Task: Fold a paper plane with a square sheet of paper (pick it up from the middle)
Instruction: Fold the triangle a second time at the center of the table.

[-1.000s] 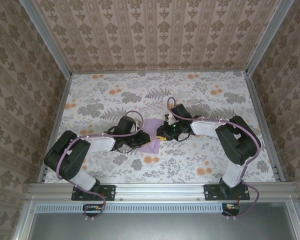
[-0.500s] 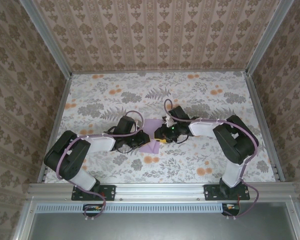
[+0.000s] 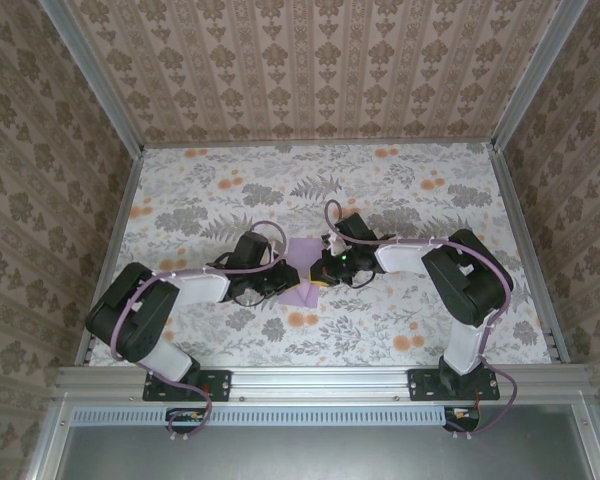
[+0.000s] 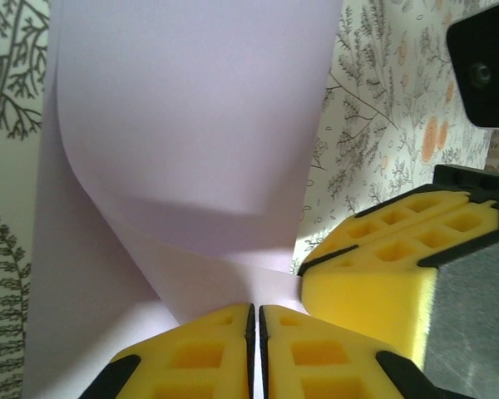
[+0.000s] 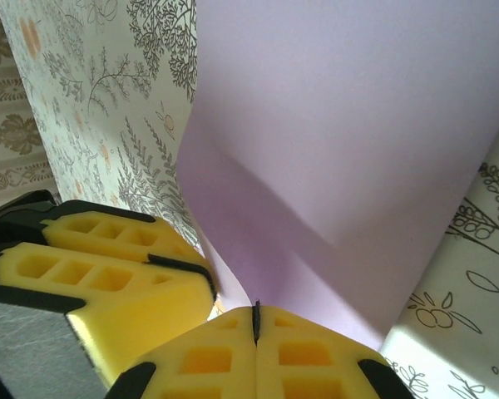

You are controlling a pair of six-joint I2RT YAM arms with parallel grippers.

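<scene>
The square sheet of paper (image 3: pixel 302 250) is plain lilac and sits at the middle of the table, lifted into a curl between the two grippers. In the left wrist view the paper (image 4: pixel 191 125) bows upward and its lower edge runs into my left gripper (image 4: pixel 255 309), whose yellow pads are shut on it. My right gripper (image 5: pixel 256 314) is shut on the opposite edge of the paper (image 5: pixel 358 125). From above, the left gripper (image 3: pixel 285 278) and right gripper (image 3: pixel 321 271) stand almost tip to tip. The right gripper's pads (image 4: pixel 374 274) sit close beside the left ones.
The floral tablecloth (image 3: pixel 400 190) covers the whole table. Patterned walls (image 3: pixel 310 70) enclose it at the back and both sides, with metal rails along the edges (image 3: pixel 310 378). Both arms stretch inward from the near corners.
My right gripper has slid left toward the left one and closed on the paper. The sheet has kept about the same width and shape between them. The left arm has stayed put.
</scene>
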